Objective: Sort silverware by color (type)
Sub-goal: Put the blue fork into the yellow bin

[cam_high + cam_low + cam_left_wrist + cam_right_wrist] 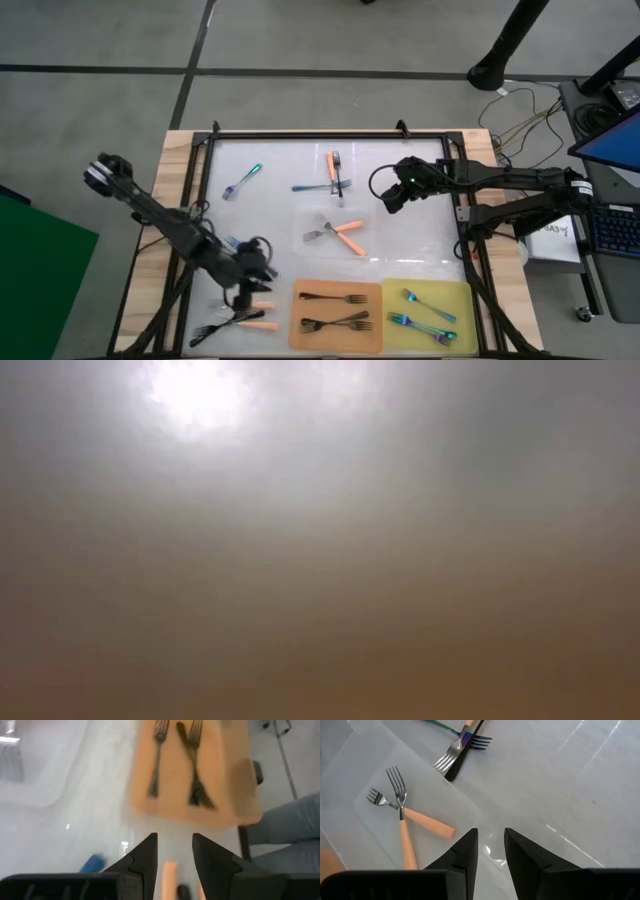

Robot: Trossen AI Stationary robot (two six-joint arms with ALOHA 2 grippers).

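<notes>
**A:** White tabletop (420, 250), framed in black rail, fills your overhead picture; where do you stand on it?

**B:** Start nearest. Your left gripper (250, 283) is moving well above the table at the near-left, right over the unsorted pile (232, 322) of black and orange-handled forks. In its wrist camera the two fingers (145, 857) stand apart with nothing clamped, and an orange handle (170, 872) runs straight through the gap, along the line the gripper faces. That is the relation to watch: handle lengthwise between the jaws, so you would not need to turn the wrist to pinch it.

**A:** And farther out?

**B:** Just beyond lies the orange mat (336, 316) with black forks (334, 311), then the yellow mat (430, 312) with iridescent forks (425, 315). Mid-table, two orange-handled forks (340, 234) cross on a clear sheet. Your right gripper (392, 192) hovers near them, fingers parted and empty, and is the closer arm to them. At the far side, a crossed cluster (330, 178) and a lone teal fork (243, 182) wait.

**A:** Which camera tells you more?

**B:** Overhead gives the layout, but the arm hides what lies under the left fingers; the wrist camera shows that. The table-level camera shows only haze.
</notes>
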